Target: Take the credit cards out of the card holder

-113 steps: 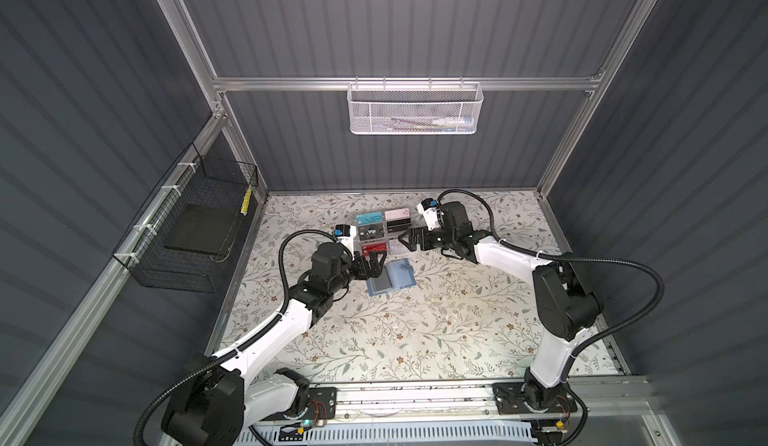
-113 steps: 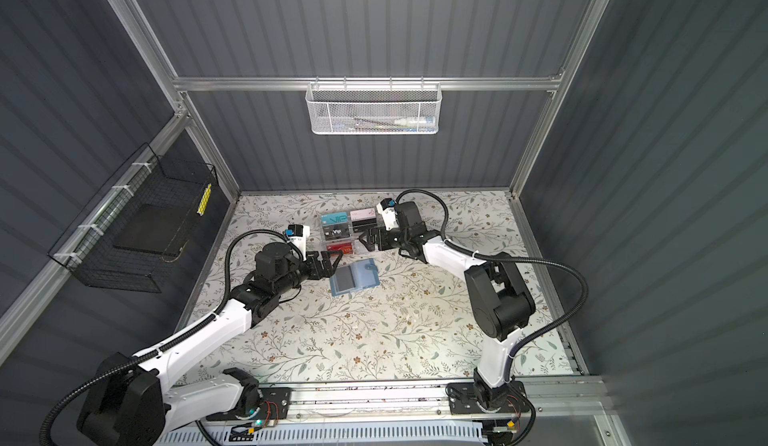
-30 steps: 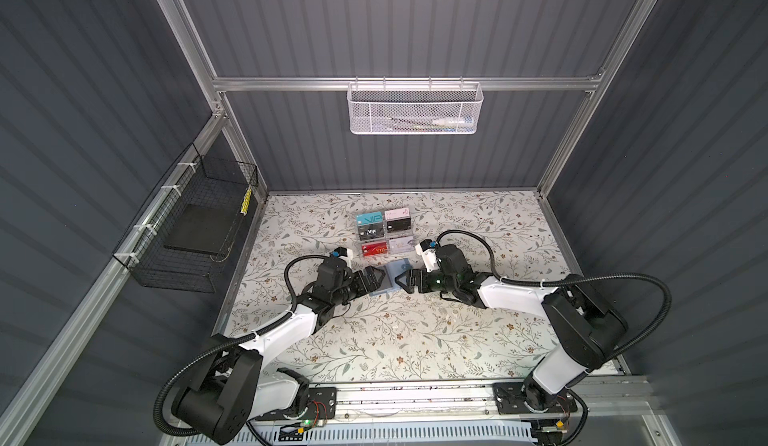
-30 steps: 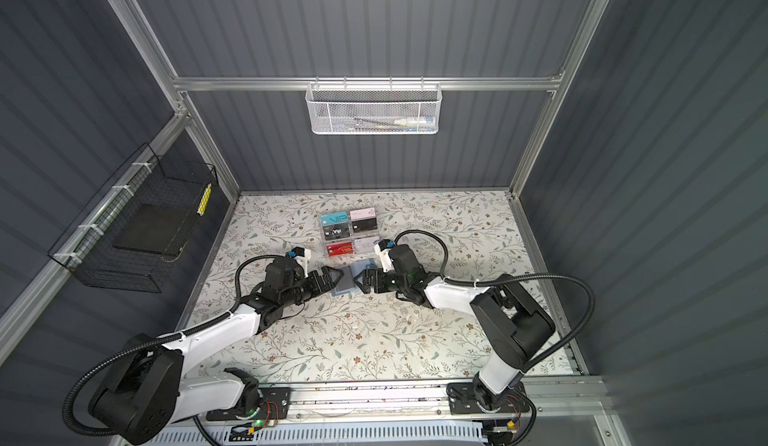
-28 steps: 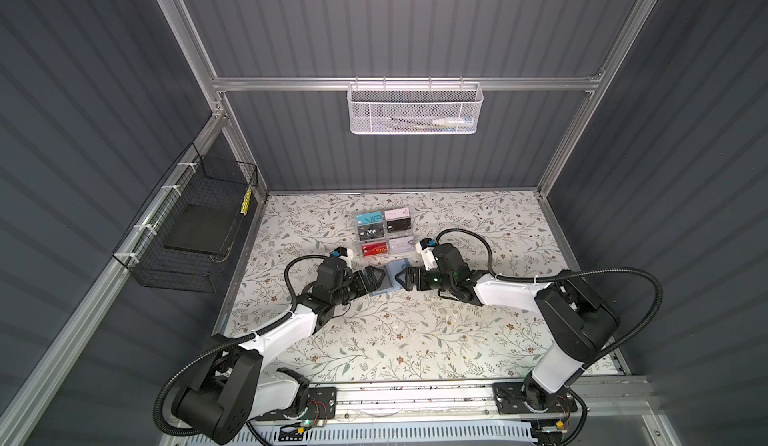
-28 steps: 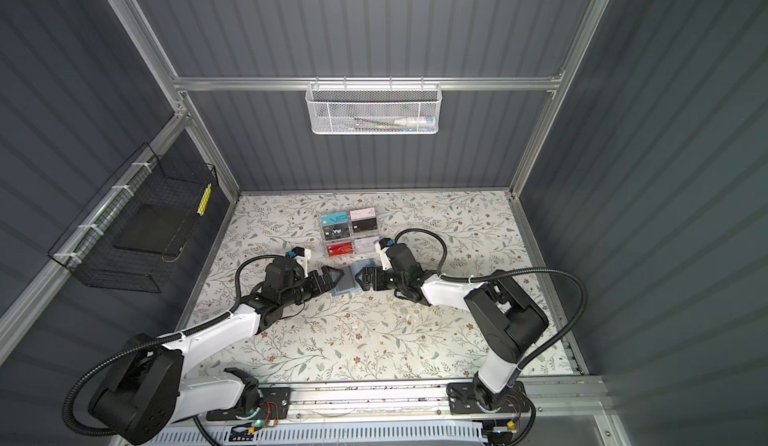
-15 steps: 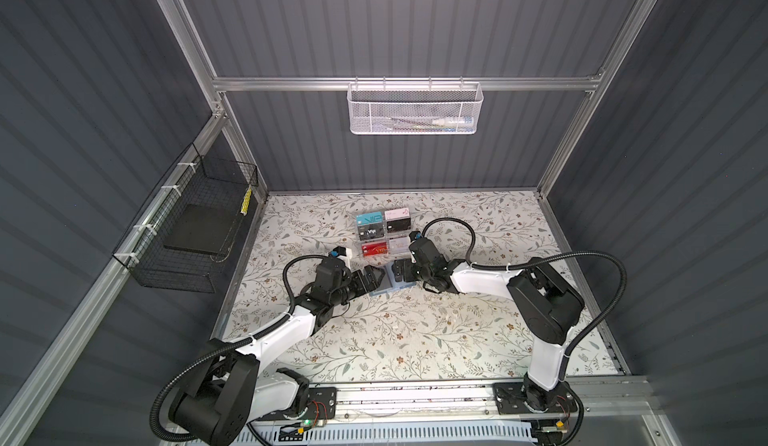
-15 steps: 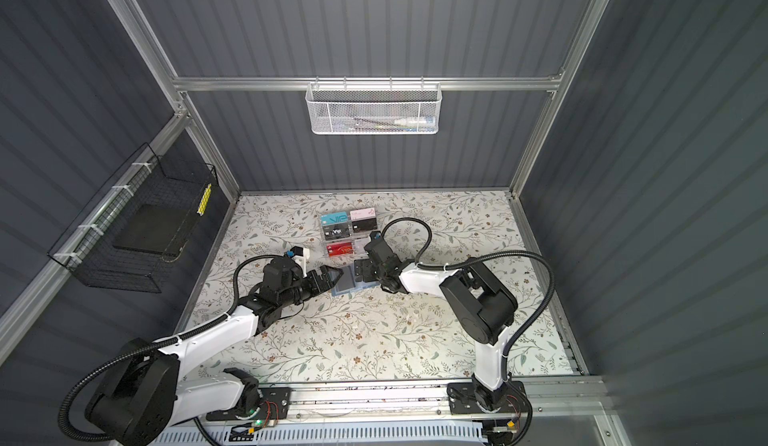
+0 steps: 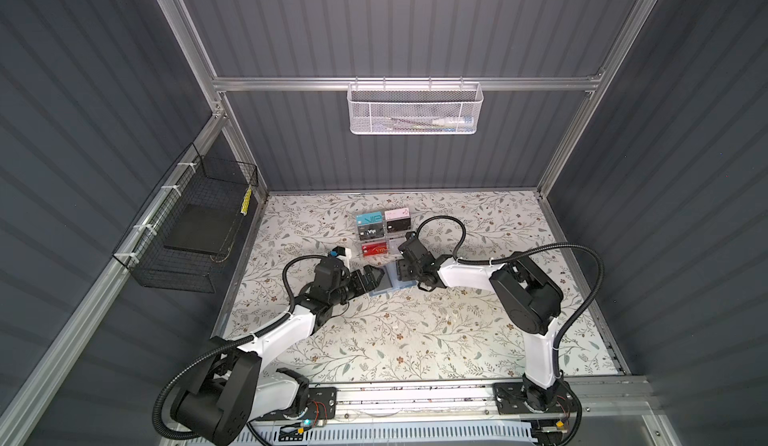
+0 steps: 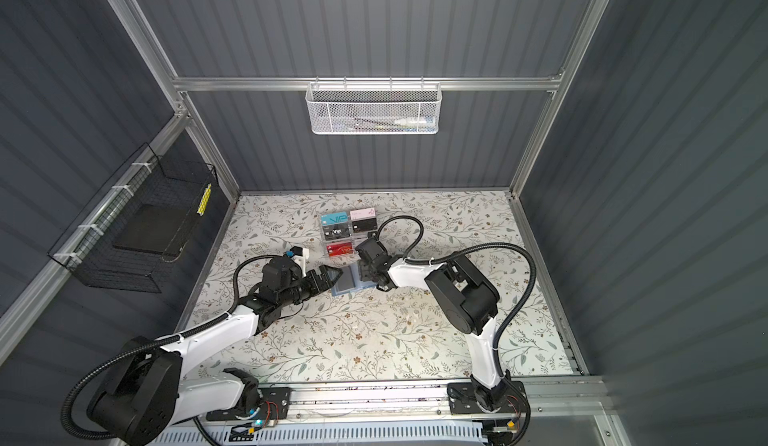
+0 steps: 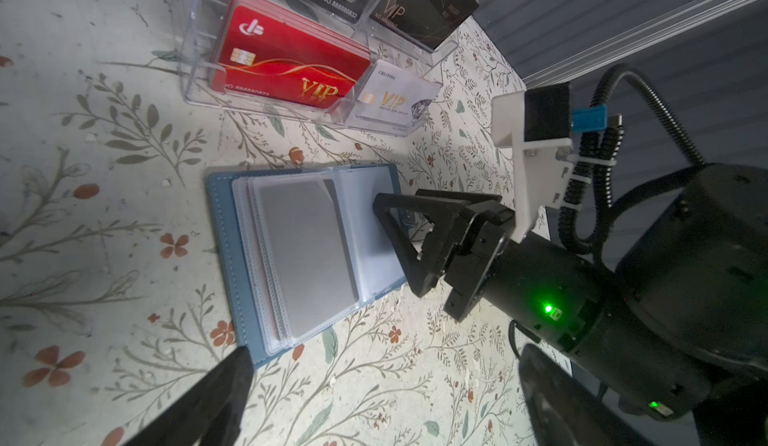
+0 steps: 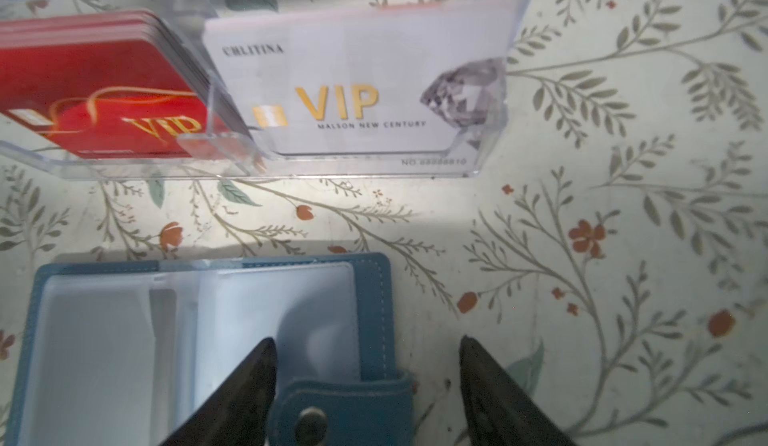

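card holder (image 9: 385, 280) lay open and flat on the floral counter (image 9: 415, 340), just beside the clear acrylic rack (image 11: 189, 70) of coloured cards, on the rack's side nearer the robot's base. no credit card lay loose near the rack. one credit card (image 11: 307, 253) showed as a grey rectangle through the top sleeve (image 11: 266, 199), on the half of the holder away from the right arm.

the right gripper (image 12: 365, 342) hovered low over the other half. its fingers stood partly parted astride the snap tab (image 12: 332, 406), one tip over a clear, seemingly empty pocket and the other over bare counter past the cover's edge. they pinched nothing, and whether the tips touched down could not be told. the left gripper (image 9: 376, 277) stood at the holder's opposite edge, fingers spread wide and empty, one tip just beside the blue cover's corner.

the step in hand appeared to be steadying the holder before the first card was drawn. the next move likely called for the right fingers to pin the tab side firmly, then for a left fingertip to enter the sleeve's mouth and slide the thin card out without dragging the holder toward the rack.
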{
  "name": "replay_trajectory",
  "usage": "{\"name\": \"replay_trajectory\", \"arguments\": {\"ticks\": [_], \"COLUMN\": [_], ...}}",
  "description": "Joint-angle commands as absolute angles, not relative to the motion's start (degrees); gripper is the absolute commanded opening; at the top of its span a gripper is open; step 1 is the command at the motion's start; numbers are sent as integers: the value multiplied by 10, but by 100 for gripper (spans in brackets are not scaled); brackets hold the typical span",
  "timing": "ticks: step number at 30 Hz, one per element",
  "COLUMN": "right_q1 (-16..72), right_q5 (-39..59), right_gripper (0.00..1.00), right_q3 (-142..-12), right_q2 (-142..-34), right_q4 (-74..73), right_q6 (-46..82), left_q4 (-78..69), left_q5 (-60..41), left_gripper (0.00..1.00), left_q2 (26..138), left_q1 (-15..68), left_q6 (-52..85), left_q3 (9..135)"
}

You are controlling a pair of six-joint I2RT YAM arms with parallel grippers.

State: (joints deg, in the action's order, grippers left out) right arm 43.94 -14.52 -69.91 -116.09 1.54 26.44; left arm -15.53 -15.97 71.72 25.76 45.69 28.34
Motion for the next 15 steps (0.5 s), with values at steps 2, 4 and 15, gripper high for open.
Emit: {"name": "replay_trajectory", "arguments": {"ticks": [2, 4, 15], "right_q1": [446, 448, 470], "right_q5": [-163, -169, -177], "right_gripper": [57, 50, 11], "right_q3": [-707, -708, -671], "right_q2": [-1169, -1171, -1149], "right_q4": [33, 36, 28], "right_q6": [271, 271, 277], "left_q4": [-178, -182, -185], "left_q5": [-179, -181, -182], "left_gripper": [100, 100, 100], "left_q2": [734, 735, 730], "left_q1": [252, 252, 251], "left_q6": [459, 459, 460], "left_q3": [271, 270, 263]}}
